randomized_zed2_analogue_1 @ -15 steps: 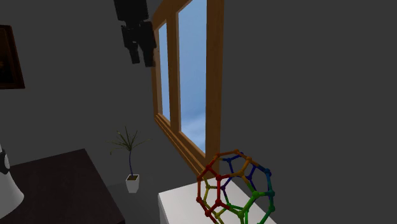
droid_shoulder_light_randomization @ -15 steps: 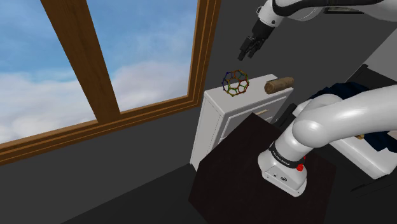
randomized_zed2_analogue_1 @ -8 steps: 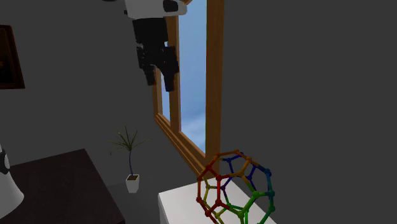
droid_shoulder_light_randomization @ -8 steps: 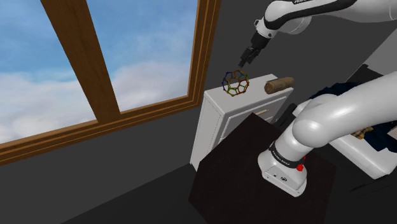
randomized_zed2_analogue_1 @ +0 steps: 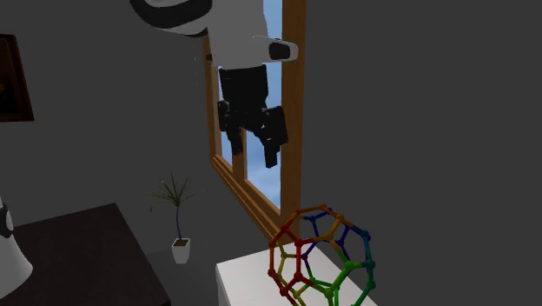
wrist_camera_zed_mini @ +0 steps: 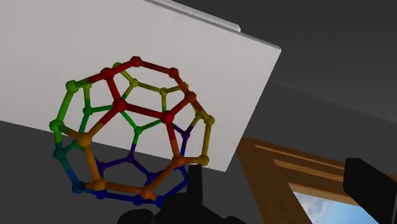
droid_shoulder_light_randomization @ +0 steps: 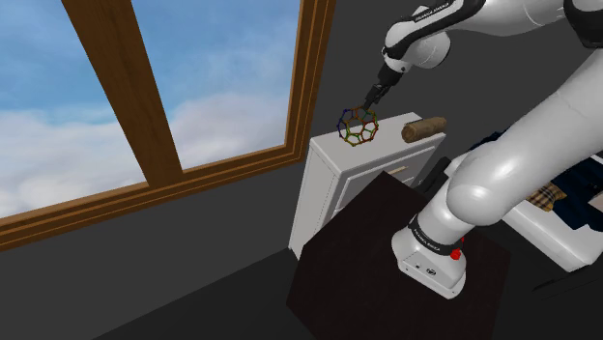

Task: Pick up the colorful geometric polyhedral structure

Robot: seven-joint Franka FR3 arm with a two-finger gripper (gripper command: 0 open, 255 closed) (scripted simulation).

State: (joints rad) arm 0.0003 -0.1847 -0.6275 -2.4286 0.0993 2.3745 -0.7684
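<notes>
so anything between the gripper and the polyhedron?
Nothing. In the second exterior view the open gripper hangs above the polyhedron with only bare air between.

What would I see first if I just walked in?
The rainbow polyhedron frame sits on top of the white cabinet. The black gripper hangs open above it. Beside them is a big wooden-framed window full of blue sky.
</notes>
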